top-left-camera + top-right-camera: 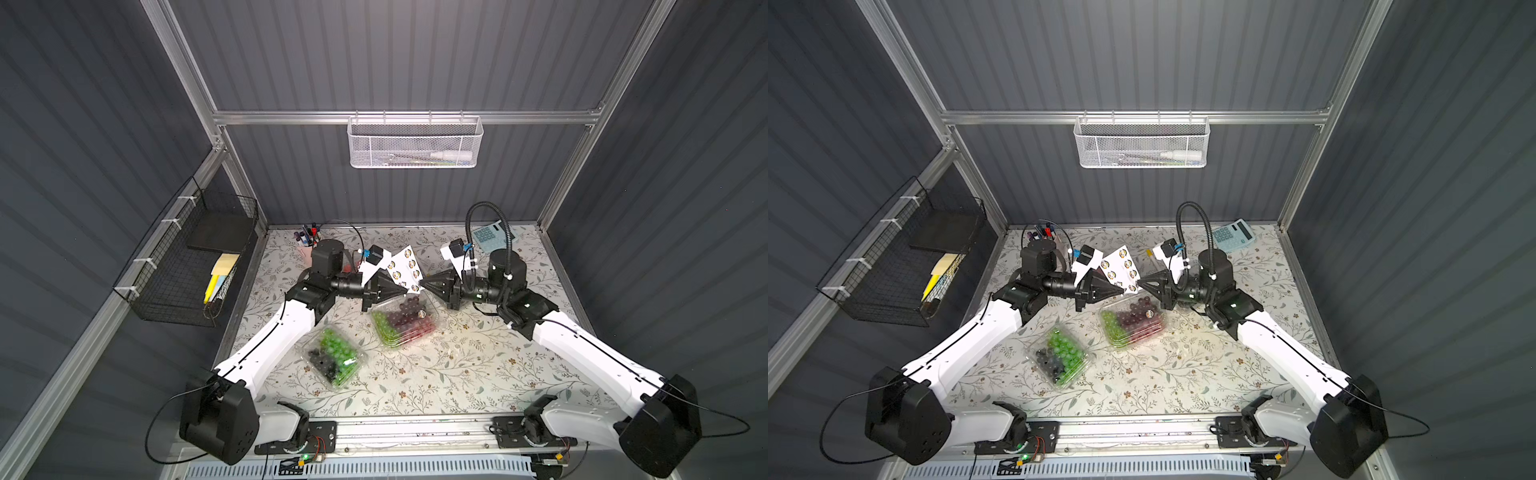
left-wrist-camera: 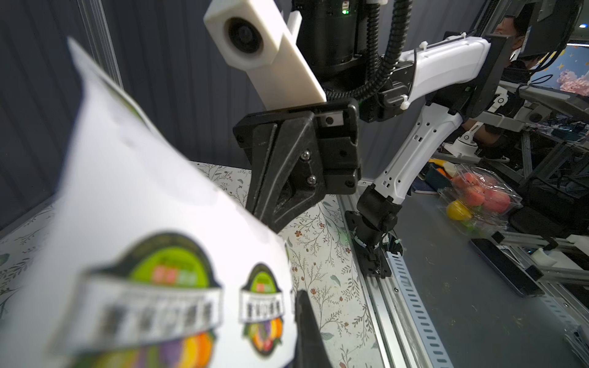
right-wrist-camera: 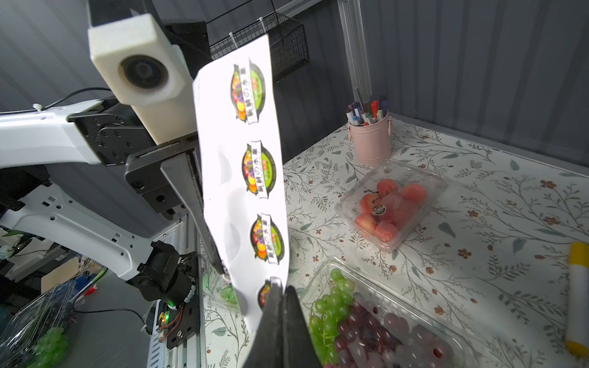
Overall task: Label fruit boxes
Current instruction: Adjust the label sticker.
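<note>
Flowered table point(image 1: 457, 374) filling the booth floor | red-and-green grape box point(image 1: 405, 322) sitting mid-table | green-and-black grape box point(image 1: 334, 357) lying at its 8 o'clock | sticker sheet point(image 1: 405, 266) hanging at its 12 o'clock | left gripper point(image 1: 404, 293) and right gripper point(image 1: 420, 286) both pinching the sheet's lower edge, jaws together

Grey ribbed walls point(image 1: 374, 54) enclose a floral-patterned table point(image 1: 457, 374).

Fruit boxes point(image 1: 405, 322) point(image 1: 334, 357) point(image 3: 392, 204) on table point(image 1: 457, 374): three. Sticker sheet point(image 1: 405, 266): one. Pincers point(image 1: 403, 293) point(image 1: 422, 285): two. Wire baskets point(image 1: 415, 143) point(image 1: 187, 270): two. Calculator point(image 1: 492, 239): one.
</note>
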You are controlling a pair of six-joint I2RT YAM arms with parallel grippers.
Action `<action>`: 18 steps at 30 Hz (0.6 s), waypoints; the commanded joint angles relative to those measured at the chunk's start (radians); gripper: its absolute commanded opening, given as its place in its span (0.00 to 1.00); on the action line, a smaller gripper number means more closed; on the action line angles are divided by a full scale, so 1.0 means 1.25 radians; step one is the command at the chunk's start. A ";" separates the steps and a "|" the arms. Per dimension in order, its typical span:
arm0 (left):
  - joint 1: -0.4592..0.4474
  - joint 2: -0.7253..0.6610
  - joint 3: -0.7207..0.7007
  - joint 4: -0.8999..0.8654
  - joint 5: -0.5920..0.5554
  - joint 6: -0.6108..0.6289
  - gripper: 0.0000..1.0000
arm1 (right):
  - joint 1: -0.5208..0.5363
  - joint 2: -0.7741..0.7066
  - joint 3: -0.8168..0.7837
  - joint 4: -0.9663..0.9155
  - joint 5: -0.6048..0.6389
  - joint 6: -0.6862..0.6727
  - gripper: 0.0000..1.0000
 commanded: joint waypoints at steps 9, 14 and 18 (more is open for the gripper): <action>-0.004 -0.014 -0.018 0.034 -0.094 -0.049 0.00 | -0.001 -0.134 -0.032 -0.120 0.173 -0.094 0.44; -0.005 -0.010 -0.021 0.043 -0.096 -0.056 0.00 | -0.001 -0.181 -0.055 -0.124 0.145 -0.212 0.44; -0.005 -0.009 -0.018 0.044 -0.095 -0.056 0.00 | 0.002 -0.175 -0.063 -0.082 0.111 -0.272 0.44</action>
